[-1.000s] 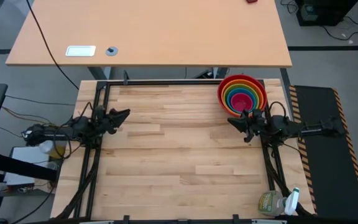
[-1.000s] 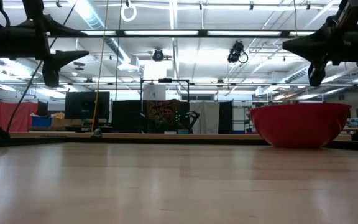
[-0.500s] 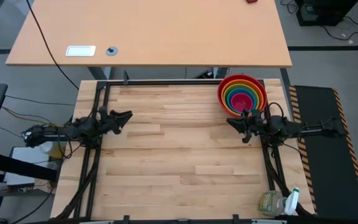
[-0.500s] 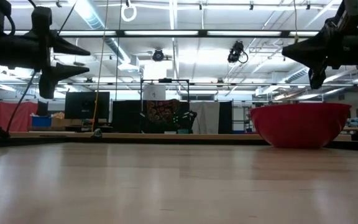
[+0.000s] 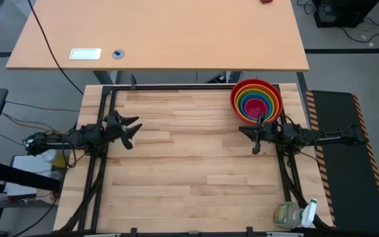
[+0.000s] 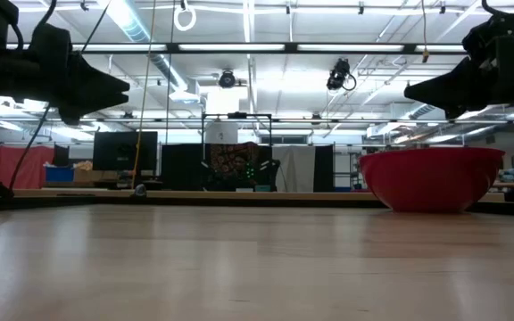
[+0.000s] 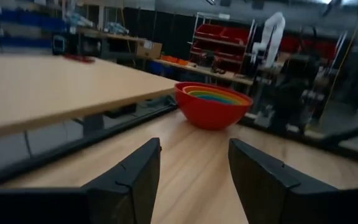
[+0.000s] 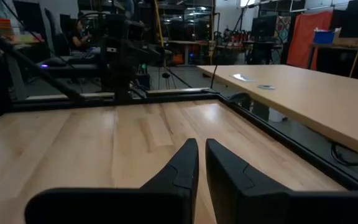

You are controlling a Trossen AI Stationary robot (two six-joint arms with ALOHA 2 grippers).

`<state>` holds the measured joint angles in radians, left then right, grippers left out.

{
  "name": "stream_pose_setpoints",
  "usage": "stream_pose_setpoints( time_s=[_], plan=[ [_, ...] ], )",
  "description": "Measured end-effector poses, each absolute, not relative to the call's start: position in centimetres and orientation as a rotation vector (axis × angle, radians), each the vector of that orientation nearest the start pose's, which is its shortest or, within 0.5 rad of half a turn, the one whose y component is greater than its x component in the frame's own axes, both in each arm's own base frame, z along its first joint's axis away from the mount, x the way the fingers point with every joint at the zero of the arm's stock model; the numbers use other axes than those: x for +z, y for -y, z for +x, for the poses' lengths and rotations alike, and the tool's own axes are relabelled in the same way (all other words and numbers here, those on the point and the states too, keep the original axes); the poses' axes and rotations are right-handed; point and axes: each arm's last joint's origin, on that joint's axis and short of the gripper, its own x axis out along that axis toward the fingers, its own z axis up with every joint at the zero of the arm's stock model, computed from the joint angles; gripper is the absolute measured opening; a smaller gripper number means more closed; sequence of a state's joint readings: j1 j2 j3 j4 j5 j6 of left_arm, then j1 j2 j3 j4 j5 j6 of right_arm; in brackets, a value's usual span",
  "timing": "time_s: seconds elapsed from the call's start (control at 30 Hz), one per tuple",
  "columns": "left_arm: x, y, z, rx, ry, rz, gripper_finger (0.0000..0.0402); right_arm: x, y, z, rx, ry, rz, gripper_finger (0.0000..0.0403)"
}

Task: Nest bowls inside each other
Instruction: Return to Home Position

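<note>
The bowls (image 5: 256,99) sit nested in one stack at the table's far right corner: red outermost, then orange, yellow, green and blue, with pink in the middle. In the low view only the red bowl (image 6: 431,178) shows, resting on its base. The stack also appears in the left wrist view (image 7: 213,106). My left gripper (image 5: 134,131) hovers open above the table's left side, pointing level toward the right. My right gripper (image 5: 245,131) hovers just near of the stack, pointing level toward the left. Its fingers (image 8: 201,144) are almost together with only a thin slit between them, holding nothing.
A light wooden desk (image 5: 156,33) stands beyond the far edge. A spray bottle (image 5: 293,214) lies at the near right corner. Black frame rails (image 5: 176,86) run along the table's far, left and right sides. Bare wood lies between the two arms.
Both grippers have rolled about their own pointing line while sinking a little toward the table. My left gripper's fingers, earlier one above the other in the low view, now lie side by side. The bowls have not moved.
</note>
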<state>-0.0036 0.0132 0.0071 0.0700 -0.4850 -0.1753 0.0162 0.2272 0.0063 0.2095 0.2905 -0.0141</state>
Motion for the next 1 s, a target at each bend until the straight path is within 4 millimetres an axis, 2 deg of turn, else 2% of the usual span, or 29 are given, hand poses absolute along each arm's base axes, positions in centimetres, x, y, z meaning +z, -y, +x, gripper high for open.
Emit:
stream_pose_setpoints(
  time_s=[0.1, 1.0],
  plan=[
    [17.14, -1.32, 9.46, 0.477, 0.089, -0.125, 0.0192, 16.68, 0.65, 11.06, -0.273, -0.013, -0.020, 0.0039],
    [17.14, -1.32, 9.46, 0.477, 0.091, -0.130, 0.0192, 16.70, 0.64, 11.06, -0.270, -0.011, -0.020, 0.0039]
  ],
)
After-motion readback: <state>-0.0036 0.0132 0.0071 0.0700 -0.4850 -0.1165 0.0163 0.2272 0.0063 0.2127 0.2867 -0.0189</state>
